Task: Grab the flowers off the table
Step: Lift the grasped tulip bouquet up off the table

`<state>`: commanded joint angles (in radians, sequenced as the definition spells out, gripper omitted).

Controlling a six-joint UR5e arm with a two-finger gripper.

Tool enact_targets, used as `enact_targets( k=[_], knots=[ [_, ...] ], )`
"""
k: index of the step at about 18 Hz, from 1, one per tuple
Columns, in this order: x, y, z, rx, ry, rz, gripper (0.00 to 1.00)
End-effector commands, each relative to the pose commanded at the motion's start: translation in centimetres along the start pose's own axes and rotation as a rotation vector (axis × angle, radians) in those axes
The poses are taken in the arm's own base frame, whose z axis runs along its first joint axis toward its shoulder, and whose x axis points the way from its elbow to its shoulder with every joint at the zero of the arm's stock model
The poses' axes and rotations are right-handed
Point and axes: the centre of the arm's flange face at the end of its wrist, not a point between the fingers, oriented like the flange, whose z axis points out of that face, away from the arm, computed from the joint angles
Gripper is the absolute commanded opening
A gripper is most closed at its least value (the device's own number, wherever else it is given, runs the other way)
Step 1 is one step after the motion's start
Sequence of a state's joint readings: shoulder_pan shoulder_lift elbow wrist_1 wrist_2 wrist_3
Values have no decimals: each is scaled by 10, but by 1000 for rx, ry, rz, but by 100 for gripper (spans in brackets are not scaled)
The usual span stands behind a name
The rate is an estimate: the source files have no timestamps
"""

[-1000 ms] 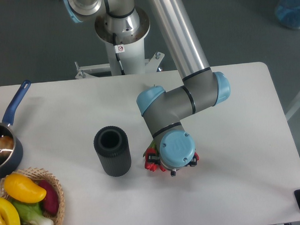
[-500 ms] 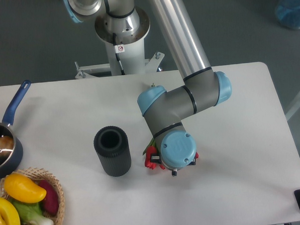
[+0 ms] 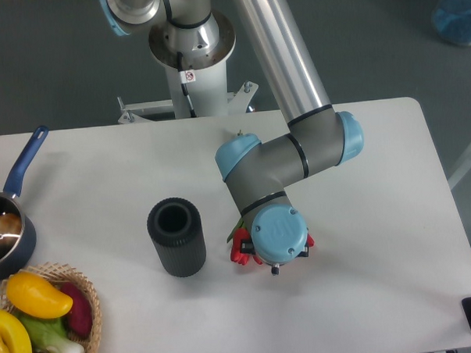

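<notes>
The flowers (image 3: 239,247) show only as a few red tulip heads and a bit of green leaf at the left edge of the arm's wrist, and a red tip at its right edge, on the white table (image 3: 365,280). The rest of the bunch is hidden under the wrist. My gripper (image 3: 274,257) points straight down over the flowers. Its fingers are hidden by the blue wrist cap, so I cannot tell whether they are open or shut.
A black ribbed cylinder (image 3: 176,235) stands upright just left of the flowers. A wicker basket (image 3: 85,304) with red, yellow and green vegetables sits at the front left corner. A blue-handled pot (image 3: 7,225) stands at the left edge.
The wrist and the red flower heads have shifted slightly, a few pixels to the right. Everything else in view is unchanged.
</notes>
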<state>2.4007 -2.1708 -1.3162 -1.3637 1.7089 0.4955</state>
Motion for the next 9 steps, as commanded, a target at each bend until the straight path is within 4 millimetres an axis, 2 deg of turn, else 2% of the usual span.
enact_targets(
  k=[4,9],
  knots=[
    [-4,25,-58,82,-30,-21,0],
    [-1,62,-114,157,-56,-18,0]
  ],
)
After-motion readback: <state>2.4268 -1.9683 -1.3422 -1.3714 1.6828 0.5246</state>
